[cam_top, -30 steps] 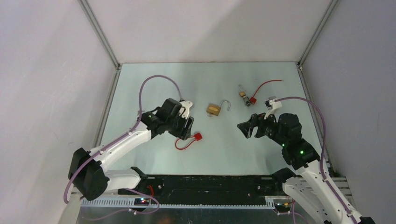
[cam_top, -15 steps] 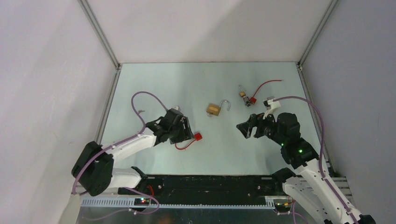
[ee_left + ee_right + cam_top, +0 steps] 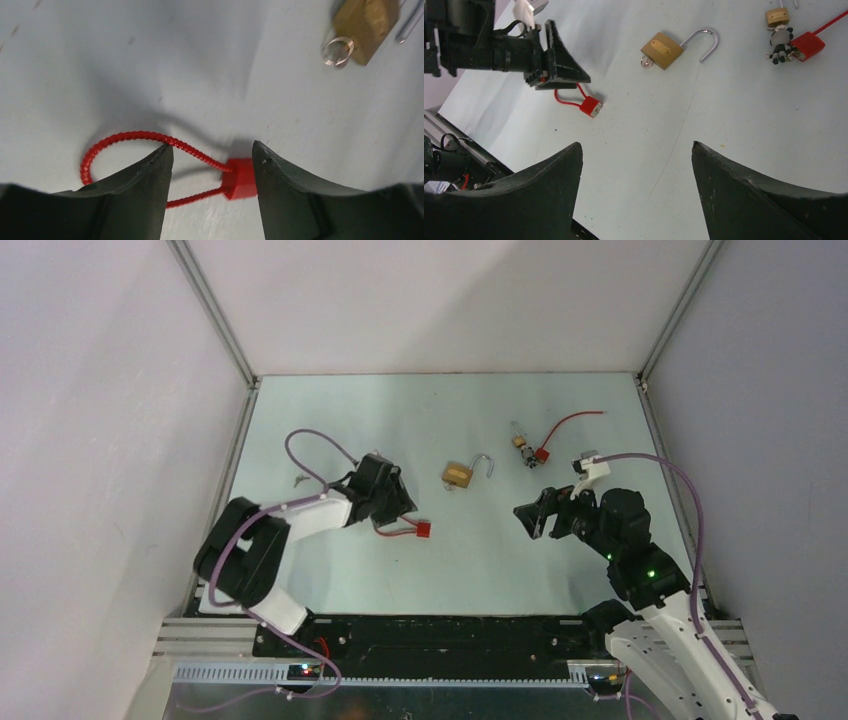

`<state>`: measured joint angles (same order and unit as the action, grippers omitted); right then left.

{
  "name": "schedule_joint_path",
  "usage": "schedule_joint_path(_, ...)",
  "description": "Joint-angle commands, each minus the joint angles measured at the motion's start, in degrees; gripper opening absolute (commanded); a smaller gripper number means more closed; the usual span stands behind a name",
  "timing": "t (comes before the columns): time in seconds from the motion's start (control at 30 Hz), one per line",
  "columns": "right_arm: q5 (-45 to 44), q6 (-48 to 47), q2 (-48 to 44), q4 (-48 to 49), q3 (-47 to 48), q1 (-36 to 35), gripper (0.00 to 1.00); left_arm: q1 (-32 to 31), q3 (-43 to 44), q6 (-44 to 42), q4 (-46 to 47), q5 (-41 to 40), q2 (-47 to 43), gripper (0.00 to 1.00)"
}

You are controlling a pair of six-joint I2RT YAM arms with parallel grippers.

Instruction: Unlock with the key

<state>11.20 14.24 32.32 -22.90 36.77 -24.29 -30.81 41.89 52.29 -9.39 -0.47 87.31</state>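
Observation:
A brass padlock [image 3: 458,475] lies mid-table with its shackle [image 3: 486,465] swung open. A small silvery ring [image 3: 337,51] sits at its bottom end; it looks like the key's head, and no blade shows. The padlock also shows in the left wrist view [image 3: 367,22] and the right wrist view [image 3: 661,50]. My left gripper [image 3: 400,510] is low and open over a red cable padlock; its block lies just clear of the right finger [image 3: 280,190] and its wire loop [image 3: 130,137] runs past the left one. My right gripper [image 3: 532,518] hangs open and empty, right of the padlock.
A second, smaller brass padlock [image 3: 520,443] with a red cable padlock lies at the back right. A small key lies behind the left forearm. Metal rails border the table on both sides.
My left arm has drawn back and dropped its gripper down over the red cable padlock, whose wire loop has shifted. The right gripper has drifted slightly right.

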Motion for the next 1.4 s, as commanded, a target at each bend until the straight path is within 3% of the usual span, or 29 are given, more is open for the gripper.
schedule_joint_path(0.0, -2.4, -1.8, -1.0, 0.1, 0.3, 0.1, 0.83, 1.5, 6.3, -6.3, 2.8, 1.3, 8.6, 0.64)
schedule_joint_path(0.17, -2.5, -2.4, -1.6, 0.2, 0.3, 0.6, 0.83, 2.1, 13.8, -10.5, 2.5, 4.7, 14.7, 0.62)
schedule_joint_path(0.33, -2.6, -3.6, -2.6, 0.1, 0.3, 1.1, 0.83, 2.7, 16.1, -12.8, 0.5, 4.6, 13.1, 0.62)
schedule_joint_path(0.57, -2.2, -4.9, -3.7, 0.9, 0.3, 1.7, 0.84, 7.9, 16.2, -17.2, -7.0, -1.1, -4.6, 0.63)
schedule_joint_path(0.73, -1.5, -5.7, -3.9, 1.8, 0.3, 2.1, 0.84, 21.5, 14.6, -17.4, -17.3, -3.4, -18.0, 0.65)
schedule_joint_path(0.8, -1.1, -5.6, -4.0, 2.5, 0.3, 2.3, 0.84, 29.8, 13.3, -16.1, -21.1, -2.6, -22.0, 0.79)
schedule_joint_path(0.83, -0.8, -5.7, -3.8, 3.1, 0.3, 2.3, 0.85, 32.7, 11.7, -15.9, -21.8, -1.0, -23.0, 0.91)
schedule_joint_path(0.9, 0.3, -6.2, -3.4, 4.4, 0.3, 2.5, 0.85, 43.9, 9.0, -15.2, -22.2, 5.0, -25.0, 0.98)
schedule_joint_path(0.93, 1.1, -6.2, -3.2, 5.4, 0.2, 2.5, 0.85, 46.1, 7.9, -15.1, -22.2, 6.4, -25.0, 0.99)
schedule_joint_path(0.97, 1.4, -6.4, -2.6, 5.8, 0.3, 2.6, 0.85, 47.9, 7.7, -15.1, -22.3, 8.5, -24.5, 0.99)
schedule_joint_path(1.03, 2.3, -6.6, -1.6, 7.0, 0.3, 2.7, 0.85, 53.2, 7.9, -15.6, -22.4, 12.2, -21.3, 0.87)
schedule_joint_path(1.07, 2.9, -6.6, -0.9, 7.8, 0.3, 2.8, 0.85, 55.9, 8.6, -16.0, -22.5, 13.1, -18.5, 0.72)
schedule_joint_path(1.13, 3.9, -6.9, 0.0, 8.7, 0.2, 2.9, 0.85, 58.2, 9.8, -17.6, -23.0, 12.9, -14.1, 0.58)
schedule_joint_path(1.37, 3.9, -8.3, 1.3, 8.6, 0.2, 3.3, 0.85, 55.3, 16.4, -20.6, -23.6, 3.2, -1.8, 0.68)
